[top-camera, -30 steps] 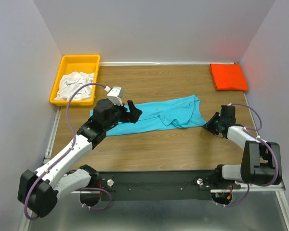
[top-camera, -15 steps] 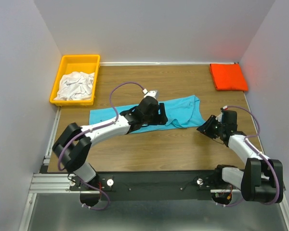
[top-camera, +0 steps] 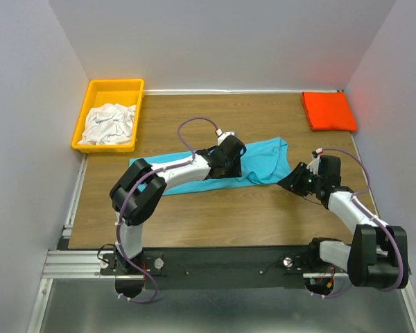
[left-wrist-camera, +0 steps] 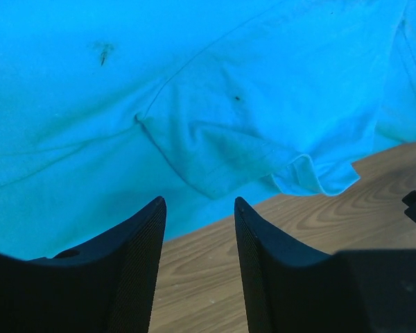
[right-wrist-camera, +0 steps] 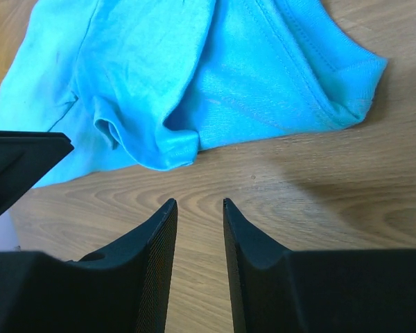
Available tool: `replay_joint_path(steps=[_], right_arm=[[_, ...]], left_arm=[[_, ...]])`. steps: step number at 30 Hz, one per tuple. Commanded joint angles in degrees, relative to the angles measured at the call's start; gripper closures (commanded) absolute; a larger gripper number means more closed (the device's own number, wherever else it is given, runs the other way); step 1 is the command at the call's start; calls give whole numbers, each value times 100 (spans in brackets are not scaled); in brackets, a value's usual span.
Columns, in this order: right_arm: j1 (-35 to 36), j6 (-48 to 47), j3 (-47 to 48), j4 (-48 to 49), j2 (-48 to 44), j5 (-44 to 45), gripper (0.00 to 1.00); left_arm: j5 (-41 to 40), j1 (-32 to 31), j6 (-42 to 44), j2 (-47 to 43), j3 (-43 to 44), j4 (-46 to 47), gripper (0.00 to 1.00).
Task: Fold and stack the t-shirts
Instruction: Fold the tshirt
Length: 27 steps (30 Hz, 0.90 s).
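On the brown wooden table [top-camera: 215, 208], seen from above, the turquoise-blue soft cloth t-shirt [top-camera: 263, 159] lies rumpled in a long strip across the middle. The left gripper [top-camera: 225, 165] hangs over its centre and the right gripper [top-camera: 291, 182] sits just beside its right near edge. A bright orange-red folded t-shirt [top-camera: 328, 111] rests at the far right corner. White cloth t-shirts [top-camera: 109, 123] are heaped in a yellow plastic bin [top-camera: 114, 84] at the far left.

In the left wrist view, the left gripper [left-wrist-camera: 197, 202] has its jaws apart and empty, above the near edge of the turquoise shirt [left-wrist-camera: 194, 90]. A curled hem [left-wrist-camera: 312, 173] lies to the right.

In the right wrist view, the right gripper [right-wrist-camera: 196, 202] also stands parted with nothing between its fingers, over bare wood just short of the shirt [right-wrist-camera: 194, 76]. A doubled fold [right-wrist-camera: 159, 149] lies nearest.

The cloth looks light and limp, so it would likely sag and slide on the smooth wood. The thicker hems and doubled folds seem the surest places to pinch.
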Motion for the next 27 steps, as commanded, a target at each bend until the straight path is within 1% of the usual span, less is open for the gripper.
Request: replay_joint_path(steps=[1, 2, 3, 7, 16, 27], right_arm=[[45, 15, 111, 145, 119, -207, 60], [54, 15, 103, 154, 137, -207, 60], [54, 15, 103, 172, 137, -207, 60], [54, -3, 111, 180, 208, -207, 60], [63, -29, 76, 207, 225, -233, 60], [63, -82, 32, 224, 234, -242, 60]], left_arm=[[-210, -22, -120, 131, 5, -207, 49], [-192, -22, -120, 183, 23, -190, 55], [-166, -22, -103, 210, 49, -190, 57], [-34, -31, -41, 342, 242, -190, 59], [107, -57, -32, 649, 357, -111, 59], [177, -163, -32, 728, 418, -75, 59]])
